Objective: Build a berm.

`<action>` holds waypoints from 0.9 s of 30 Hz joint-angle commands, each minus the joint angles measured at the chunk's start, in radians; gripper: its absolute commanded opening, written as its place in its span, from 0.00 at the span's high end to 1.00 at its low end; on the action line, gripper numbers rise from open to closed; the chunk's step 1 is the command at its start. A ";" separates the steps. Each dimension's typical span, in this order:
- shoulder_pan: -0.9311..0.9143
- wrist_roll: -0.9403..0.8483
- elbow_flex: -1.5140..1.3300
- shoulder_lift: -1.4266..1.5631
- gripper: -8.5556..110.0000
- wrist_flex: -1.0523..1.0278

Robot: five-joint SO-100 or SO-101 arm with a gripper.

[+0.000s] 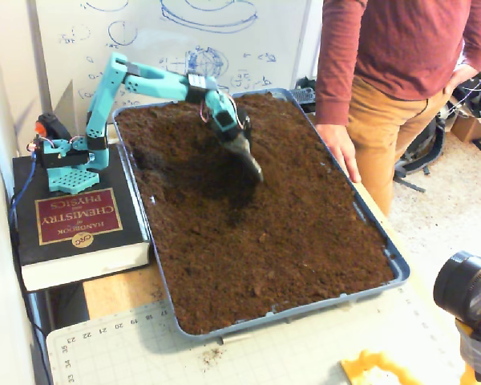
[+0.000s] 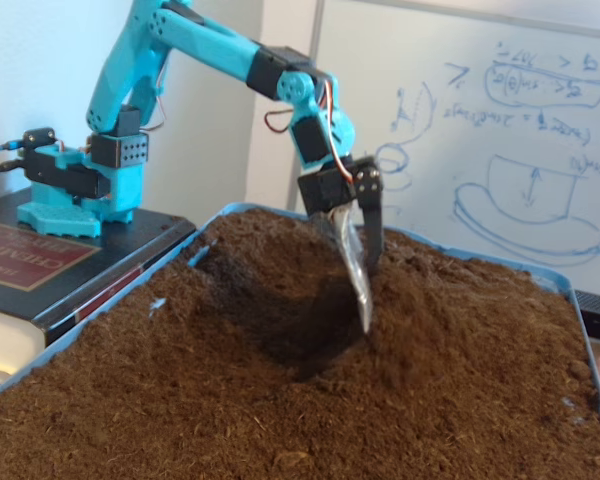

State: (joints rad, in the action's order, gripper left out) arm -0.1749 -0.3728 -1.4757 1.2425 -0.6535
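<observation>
Low dark berm (image 2: 450, 300) beside scooped hollow

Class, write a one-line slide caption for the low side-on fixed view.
Turquoise arm's gripper drags a blade through the soil tray, heaping a berm.

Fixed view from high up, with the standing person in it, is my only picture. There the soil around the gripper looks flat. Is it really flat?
Observer: No. In a fixed view from low down, a dark hollow lies left of the gripper.
Operator: And on the other side?
Observer: There the raised soil stands higher and slopes down into the hollow.
Operator: Does the tool touch the soil?
Observer: The grey blade points down, and its tip seems to meet that slope. The blur prevents certainty.
</observation>
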 commanded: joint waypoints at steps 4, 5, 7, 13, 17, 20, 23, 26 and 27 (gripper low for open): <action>0.005 0.106 0.095 0.219 0.93 -0.005; 0.005 0.110 0.095 0.235 0.93 -0.032; 0.005 0.112 0.094 0.270 0.93 -0.107; 0.041 0.112 -0.069 0.417 0.93 -0.337; 0.051 0.144 -0.330 0.595 0.93 -0.337; 0.087 0.213 -0.541 0.713 0.93 -0.281; 0.137 0.272 -0.733 0.779 0.93 -0.178; 0.158 0.296 -0.881 0.781 0.93 -0.069; 0.158 0.291 -0.920 0.781 0.93 -0.041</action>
State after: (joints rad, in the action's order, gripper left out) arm -0.0337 -0.0997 -2.3332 1.9420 -0.7793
